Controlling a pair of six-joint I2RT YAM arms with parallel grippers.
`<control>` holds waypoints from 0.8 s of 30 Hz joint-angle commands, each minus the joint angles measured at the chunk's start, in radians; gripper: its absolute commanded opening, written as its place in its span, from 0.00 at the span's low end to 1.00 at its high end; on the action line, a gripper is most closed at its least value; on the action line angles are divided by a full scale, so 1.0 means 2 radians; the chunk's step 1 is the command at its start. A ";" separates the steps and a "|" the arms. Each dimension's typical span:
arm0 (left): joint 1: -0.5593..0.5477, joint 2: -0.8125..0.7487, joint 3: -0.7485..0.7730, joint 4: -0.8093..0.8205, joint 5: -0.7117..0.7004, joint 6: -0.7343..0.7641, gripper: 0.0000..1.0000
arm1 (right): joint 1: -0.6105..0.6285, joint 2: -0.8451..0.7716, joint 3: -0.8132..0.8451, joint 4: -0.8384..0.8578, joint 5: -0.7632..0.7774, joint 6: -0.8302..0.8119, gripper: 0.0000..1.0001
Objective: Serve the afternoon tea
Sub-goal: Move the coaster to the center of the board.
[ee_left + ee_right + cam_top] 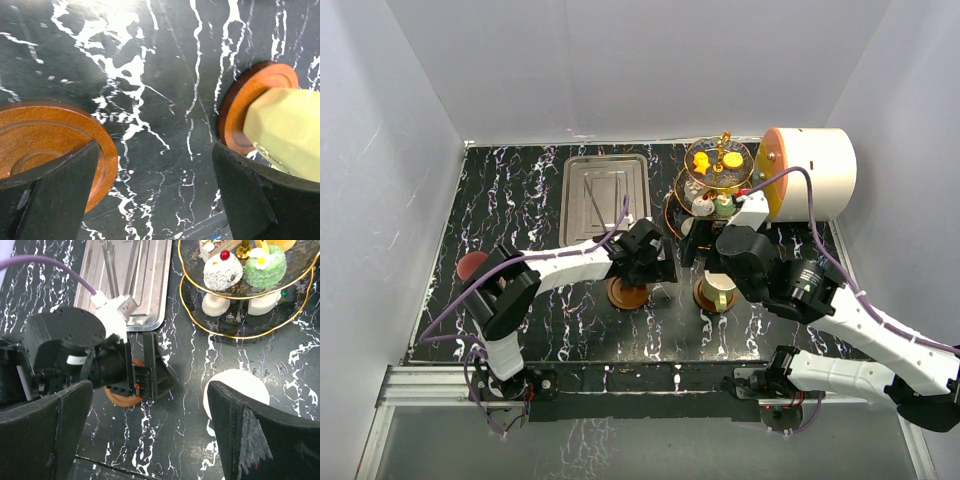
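1. Far left: round maroon cup (472, 265) parked at the edge of the black, white-veined desk (165, 75), right beside the left arm.
2. Next over: left end effector (155, 150) low above the desk, fingers spread, nothing pinched. Empty round brown wooden saucer (45, 145) just beside it, partly hidden behind one finger.
3. Likely step: pairing the maroon cup with that empty saucer. Best done by lifting clear first, coming down on the cup from above and gripping across its wall. Then lowering it dead centre into the saucer's recess.
4. Centre-right: faceted cream cup (287, 130) already seated on the second brown saucer (245, 95), just beside the left end effector's other finger.
5. Right end effector (150, 400) hanging higher, fingers wide apart, holding nothing, cream cup below one finger.
6. Back right: three-tier glass stand with gold frame (235, 320), loaded with small cakes, near the cream cup, not touching.
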 commanded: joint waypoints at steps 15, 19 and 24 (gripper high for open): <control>-0.040 0.017 0.043 -0.015 0.013 -0.011 0.94 | -0.001 -0.009 -0.005 0.002 0.018 0.016 0.98; -0.041 -0.007 0.068 -0.053 -0.041 0.024 0.96 | -0.001 -0.014 -0.006 0.002 0.016 0.017 0.98; -0.037 -0.065 0.068 -0.080 -0.099 0.040 0.99 | -0.001 -0.020 -0.008 0.011 0.016 0.014 0.98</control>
